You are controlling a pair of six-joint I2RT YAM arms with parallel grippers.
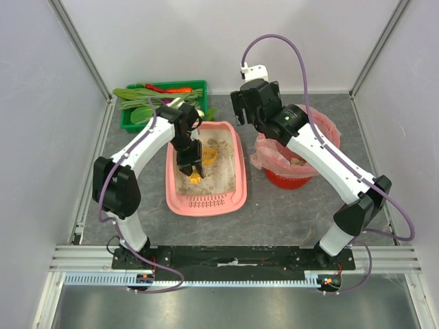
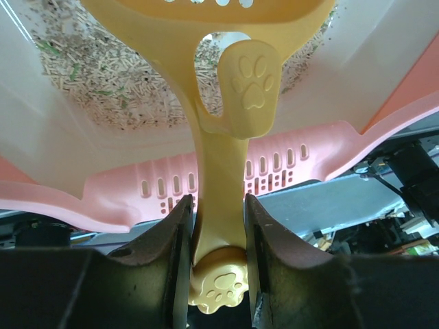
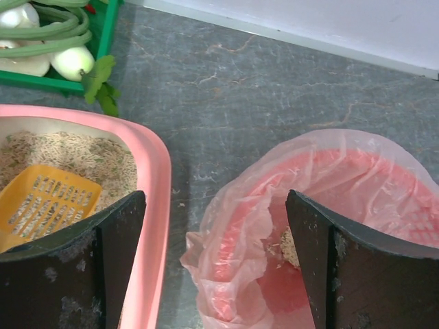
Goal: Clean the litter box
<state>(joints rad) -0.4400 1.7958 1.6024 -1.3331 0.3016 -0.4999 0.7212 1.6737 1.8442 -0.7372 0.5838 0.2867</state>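
The left gripper (image 2: pixel 218 229) is clamped on the handle of the yellow litter scoop (image 2: pixel 230 89), its two fingers pressed against the stem just above the paw-print knob. It sits over the pink litter box (image 1: pixel 236 179), which lies in the middle of the table (image 1: pixel 274 212) between the two arms. The box's long axis runs from near to far. The scoop lies nearly along the same line, a little askew: its slotted head points toward the far end over the litter (image 3: pixel 89 157), and its handle points back toward the slotted ledge (image 2: pixel 274 168) at the near end. I cannot tell whether the head is dug in or merely resting on the grains. The relation that matters for the coming move is sideways. The red bin (image 1: pixel 291 179) with its pink bag (image 3: pixel 233 226) stands just beside the box on the right, so a loaded scoop would have to travel across the box's right rim to reach it. The right gripper (image 3: pixel 214 205) is nearer the bin (it hangs above the gap between box and bin), and its fingers are spread wide with nothing between them. There is one litter box, one scoop and one bin. One green crate (image 1: pixel 130 123) of vegetables sits at the far left.
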